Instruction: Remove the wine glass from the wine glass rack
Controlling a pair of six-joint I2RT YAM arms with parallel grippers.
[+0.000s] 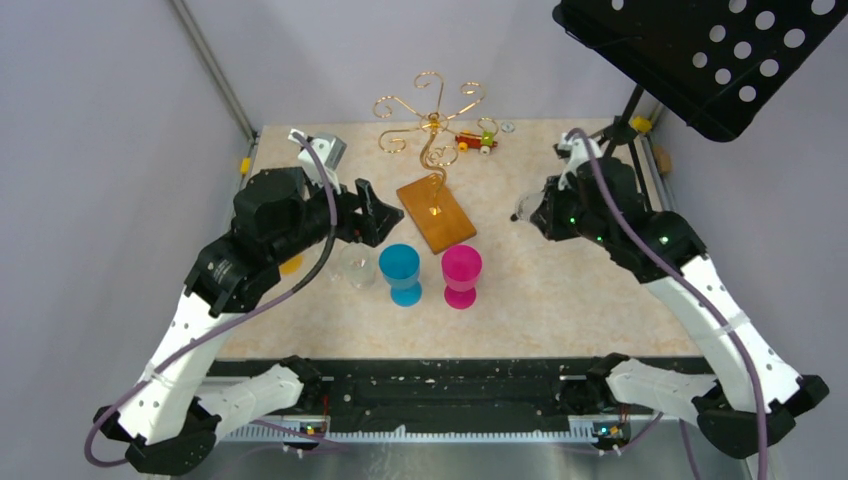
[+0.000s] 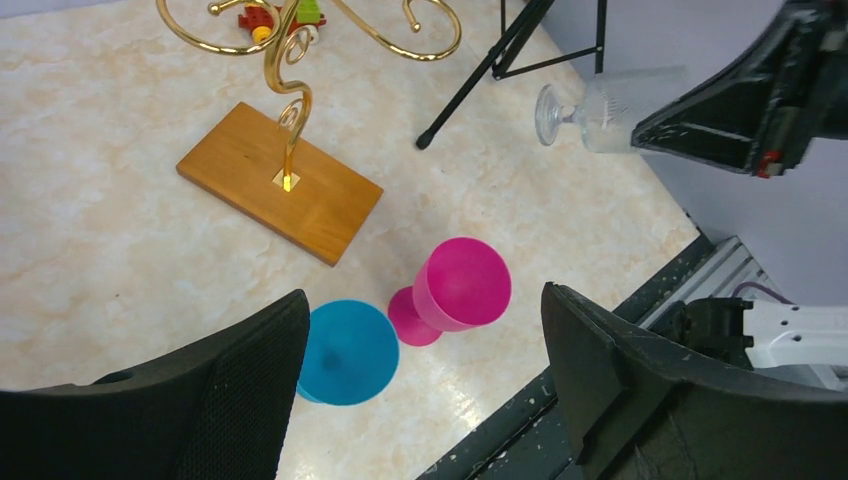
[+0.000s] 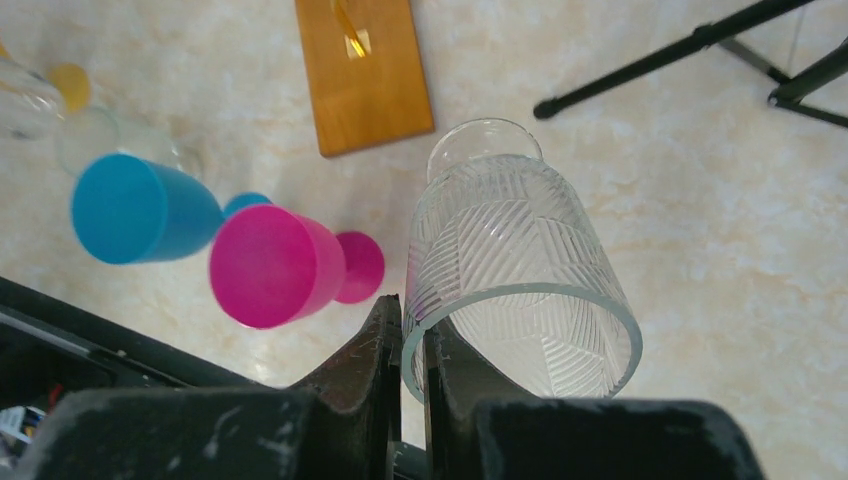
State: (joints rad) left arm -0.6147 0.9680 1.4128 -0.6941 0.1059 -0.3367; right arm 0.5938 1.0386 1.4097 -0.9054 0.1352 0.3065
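The wine glass (image 3: 515, 260) is clear with a cut pattern, and my right gripper (image 3: 412, 320) is shut on its rim. It hangs tilted above the table, to the right of the rack and apart from it. The left wrist view shows the wine glass (image 2: 590, 105) lying sideways, foot pointing left. The wine glass rack (image 1: 432, 120) is gold wire on a wooden base (image 1: 436, 215) at the back centre, with no glass showing on its arms. My left gripper (image 1: 372, 215) is open with nothing between its fingers, hovering left of the base.
A blue cup (image 1: 401, 272) and a pink cup (image 1: 461, 275) stand in front of the rack's base. A small clear glass (image 1: 358, 265) stands left of the blue cup. A black music stand (image 1: 700, 50) overhangs the back right, and a small toy (image 1: 476, 140) lies behind the rack.
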